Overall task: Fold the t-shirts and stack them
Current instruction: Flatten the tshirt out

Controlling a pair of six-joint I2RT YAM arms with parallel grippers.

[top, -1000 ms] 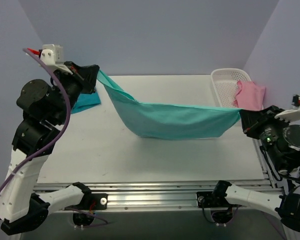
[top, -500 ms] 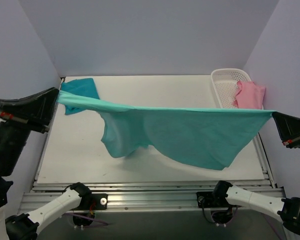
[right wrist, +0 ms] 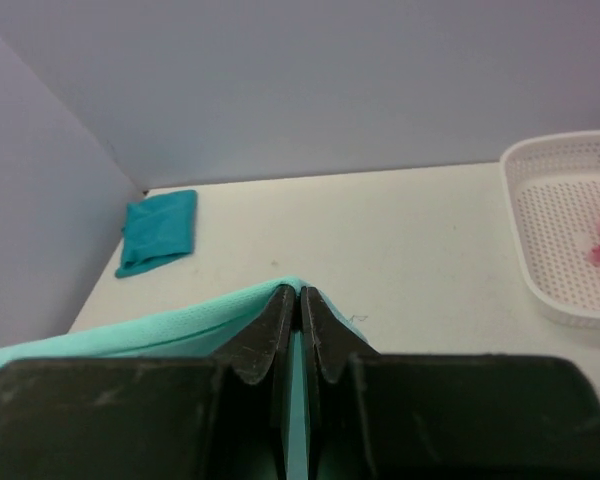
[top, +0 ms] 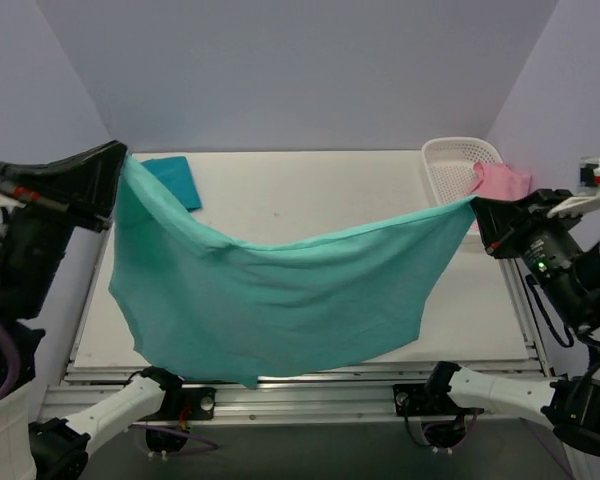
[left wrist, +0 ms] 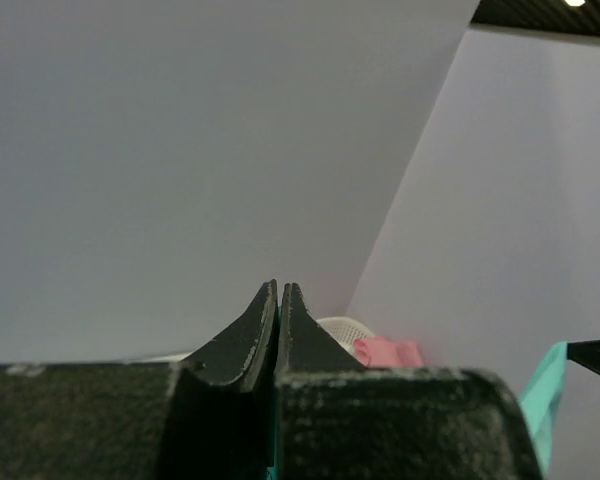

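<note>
You have the mint t-shirt [top: 270, 300] strung in the air over the table [top: 330, 190], its long axis running from 10 o'clock to 3 o'clock. The thin, soft cloth sags in a curve along its top edge and drapes in loose folds toward 6 o'clock. Your left gripper [top: 120, 152] is pinched tight on the 10 o'clock corner, your right gripper [top: 477, 208] on the 3 o'clock corner. The teal t-shirt [top: 175, 180] lies as a flat folded rectangle at 11 o'clock. A white perforated basket [top: 450, 165] holding pink cloth [top: 502, 183] sits at 1 o'clock.
</note>
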